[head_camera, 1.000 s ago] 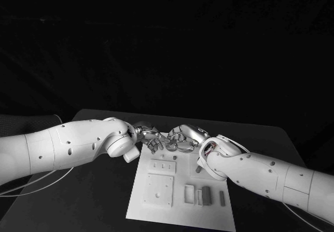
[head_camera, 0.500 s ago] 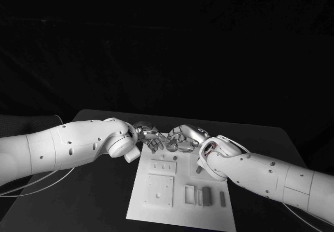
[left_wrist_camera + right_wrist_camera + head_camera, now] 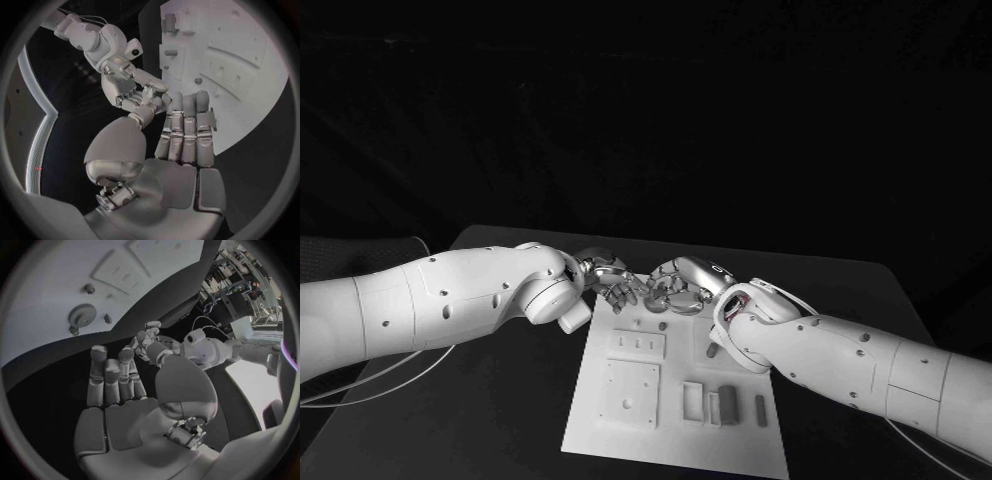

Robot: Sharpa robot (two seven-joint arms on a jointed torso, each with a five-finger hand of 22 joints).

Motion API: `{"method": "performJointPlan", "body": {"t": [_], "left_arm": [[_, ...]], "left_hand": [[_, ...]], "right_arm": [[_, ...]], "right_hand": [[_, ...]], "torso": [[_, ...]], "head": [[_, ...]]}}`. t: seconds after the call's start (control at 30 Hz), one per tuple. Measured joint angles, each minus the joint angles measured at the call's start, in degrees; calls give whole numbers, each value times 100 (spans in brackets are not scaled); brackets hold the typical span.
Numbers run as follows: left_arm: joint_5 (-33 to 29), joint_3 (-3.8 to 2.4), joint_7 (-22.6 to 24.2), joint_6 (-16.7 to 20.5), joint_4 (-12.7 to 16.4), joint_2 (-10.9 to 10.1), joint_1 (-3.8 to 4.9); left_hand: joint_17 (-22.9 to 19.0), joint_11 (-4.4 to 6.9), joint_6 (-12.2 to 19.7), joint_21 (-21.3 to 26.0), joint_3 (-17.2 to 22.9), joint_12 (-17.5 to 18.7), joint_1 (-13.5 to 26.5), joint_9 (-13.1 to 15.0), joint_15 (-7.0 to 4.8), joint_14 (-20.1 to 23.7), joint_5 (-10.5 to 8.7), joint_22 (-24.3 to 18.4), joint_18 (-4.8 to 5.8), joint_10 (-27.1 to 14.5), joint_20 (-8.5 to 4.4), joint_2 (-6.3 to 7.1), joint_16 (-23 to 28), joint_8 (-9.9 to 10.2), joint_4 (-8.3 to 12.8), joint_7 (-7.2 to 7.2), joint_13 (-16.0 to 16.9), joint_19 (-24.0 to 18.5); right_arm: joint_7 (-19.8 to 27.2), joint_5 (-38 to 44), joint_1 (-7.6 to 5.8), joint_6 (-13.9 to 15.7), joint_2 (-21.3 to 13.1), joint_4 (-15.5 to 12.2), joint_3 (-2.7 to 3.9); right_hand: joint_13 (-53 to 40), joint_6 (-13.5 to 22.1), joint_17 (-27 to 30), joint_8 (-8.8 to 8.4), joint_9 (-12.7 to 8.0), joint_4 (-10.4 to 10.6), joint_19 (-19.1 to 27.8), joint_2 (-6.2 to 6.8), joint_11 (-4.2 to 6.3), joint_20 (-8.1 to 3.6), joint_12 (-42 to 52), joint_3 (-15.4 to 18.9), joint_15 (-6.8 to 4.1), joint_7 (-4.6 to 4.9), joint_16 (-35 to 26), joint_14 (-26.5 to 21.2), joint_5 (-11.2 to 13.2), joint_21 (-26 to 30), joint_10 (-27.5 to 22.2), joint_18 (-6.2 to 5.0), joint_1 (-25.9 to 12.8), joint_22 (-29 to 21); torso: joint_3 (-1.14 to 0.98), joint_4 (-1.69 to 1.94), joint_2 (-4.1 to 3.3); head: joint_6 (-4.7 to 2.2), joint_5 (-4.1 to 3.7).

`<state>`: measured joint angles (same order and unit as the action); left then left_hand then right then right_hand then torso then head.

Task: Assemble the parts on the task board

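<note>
While both hands meet fingertip to fingertip at the far edge of the task board (image 3: pixel 678 440), whether the left hand (image 3: pixel 607 276) or right hand (image 3: pixel 681 288) holds anything cannot be told; any handover should be kept slow, with the gear (image 3: pixel 79 316) lying on the board nearby.

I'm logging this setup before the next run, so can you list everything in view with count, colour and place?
table: one, black, under everything.
task board: one, white plate, middle of the table, between the two arms.
raised plates: two, white, on the board's left half, one behind the other.
parts: a few small grey blocks in a row on the board's near right.
gear: one, grey, on the board near its far edge, seen from the right wrist.
left hand: silver, over the board's far edge, fingertips meeting the right hand's.
right hand: silver, over the far edge; whether either hand holds a part cannot be told.
</note>
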<state>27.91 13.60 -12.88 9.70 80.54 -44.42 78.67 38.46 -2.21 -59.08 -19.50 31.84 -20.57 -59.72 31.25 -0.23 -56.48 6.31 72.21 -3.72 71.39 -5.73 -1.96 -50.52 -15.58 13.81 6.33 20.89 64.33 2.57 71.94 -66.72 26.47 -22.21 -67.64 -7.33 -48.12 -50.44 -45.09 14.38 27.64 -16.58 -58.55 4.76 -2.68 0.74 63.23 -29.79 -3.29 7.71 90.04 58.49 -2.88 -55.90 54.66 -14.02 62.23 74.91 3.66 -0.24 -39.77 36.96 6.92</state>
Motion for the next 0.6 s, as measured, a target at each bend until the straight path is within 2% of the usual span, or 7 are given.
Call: {"method": "performJointPlan", "body": {"t": [0.1, 0.23, 0.47, 0.6], "left_arm": [[0, 0, 0, 30, -2, 0, 0], [4, 0, -8, 75, -5, 0, 0], [67, 0, -125, 164, -11, 0, 1], [169, 0, -256, 178, -11, -2, 1]], "left_hand": [[35, 8, -19, 0, 31, 28, -20, -17, -9, -35, 190, 33, 20, 9, -10, 21, -7, 0, 27, 0, 13, 11], [122, -20, -20, -44, 55, 28, 14, -17, -29, -55, 569, 106, 70, 61, -60, 62, -69, 0, 51, 1, 49, 63], [260, -11, -75, -109, 55, 28, 85, -17, -93, -119, 955, 222, 111, 133, -94, 145, -159, 0, 52, 6, 123, 153], [306, 1, -101, -130, 55, 28, 133, -16, -123, -150, 1055, 267, 112, 163, -124, 193, -183, 0, 52, 0, 157, 185]], "right_arm": [[-6, 0, 0, -10, -11, 4, 0], [-10, 0, 0, -29, -48, 11, 0], [-3, -21, -1, -18, -290, 15, -1], [36, -116, -23, 30, -446, 89, -2]], "right_hand": [[0, 133, 0, -81, -48, -9, 10, 67, -71, 10, 0, 55, 37, -9, 0, -37, 0, 24, -30, 1, -23, 0], [0, 172, -1, -81, -62, -2, 11, 67, -72, 11, 0, 61, 57, 26, 0, -18, 0, 23, -31, 1, -23, 0], [0, 201, 0, -81, -62, -2, 11, 67, -72, 11, 0, 61, 66, 37, 0, -26, 0, 24, -31, 1, -23, 0], [0, 227, -1, -81, -62, -2, 20, 90, -90, 20, 0, 61, 77, 43, 0, -38, 0, 24, -50, 1, 0, 0]], "torso": [[-1, -1, 1], [-2, -3, 1], [-4, -3, 1], [-5, -5, 1]], "head": [[-2, 4], [-16, 9], [-17, 13], [-21, 21]]}}
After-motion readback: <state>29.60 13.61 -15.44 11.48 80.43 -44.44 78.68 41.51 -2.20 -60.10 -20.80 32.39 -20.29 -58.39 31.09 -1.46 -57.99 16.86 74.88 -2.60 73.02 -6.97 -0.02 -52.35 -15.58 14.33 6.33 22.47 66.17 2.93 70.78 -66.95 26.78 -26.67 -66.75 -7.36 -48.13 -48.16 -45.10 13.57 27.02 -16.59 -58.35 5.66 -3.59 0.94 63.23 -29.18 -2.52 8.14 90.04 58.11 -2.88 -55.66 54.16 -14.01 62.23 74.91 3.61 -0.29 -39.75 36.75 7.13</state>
